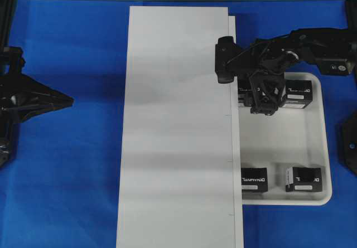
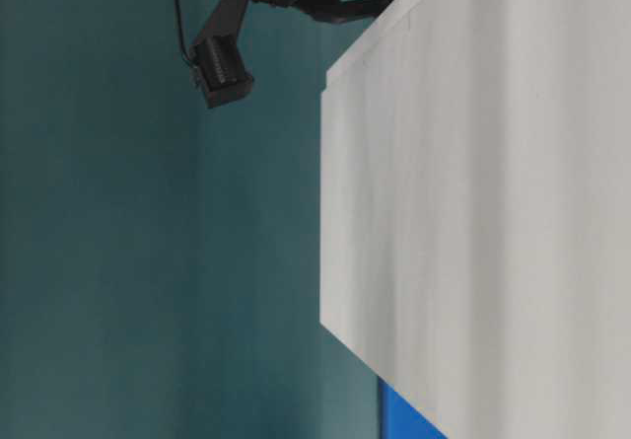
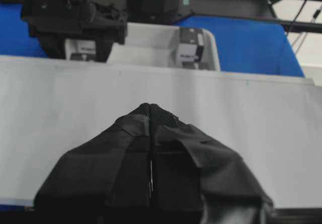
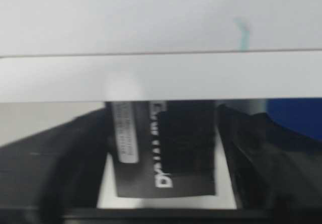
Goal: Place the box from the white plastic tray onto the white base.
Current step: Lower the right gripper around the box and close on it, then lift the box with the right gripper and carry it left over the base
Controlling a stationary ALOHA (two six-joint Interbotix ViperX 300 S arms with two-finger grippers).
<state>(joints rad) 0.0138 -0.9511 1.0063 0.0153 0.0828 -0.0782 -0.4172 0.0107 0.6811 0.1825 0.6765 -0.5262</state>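
Observation:
The white plastic tray (image 1: 318,142) lies right of the white base (image 1: 178,125) and holds several black boxes. My right gripper (image 1: 262,102) is down over the tray's far-left box. In the right wrist view that box (image 4: 166,153) lies between the two fingers of the gripper (image 4: 163,133), with a strip of white tray showing on each side, so the jaws are open around it. Other boxes sit at the far right (image 1: 298,95), near left (image 1: 254,179) and near right (image 1: 304,179). My left gripper (image 1: 70,99) is shut and empty, left of the base.
The base overlaps the tray's left rim. Blue cloth (image 1: 72,175) covers the table around them. In the left wrist view the shut left gripper (image 3: 151,108) faces the base (image 3: 241,113), with the right arm (image 3: 75,20) and the tray (image 3: 151,43) beyond.

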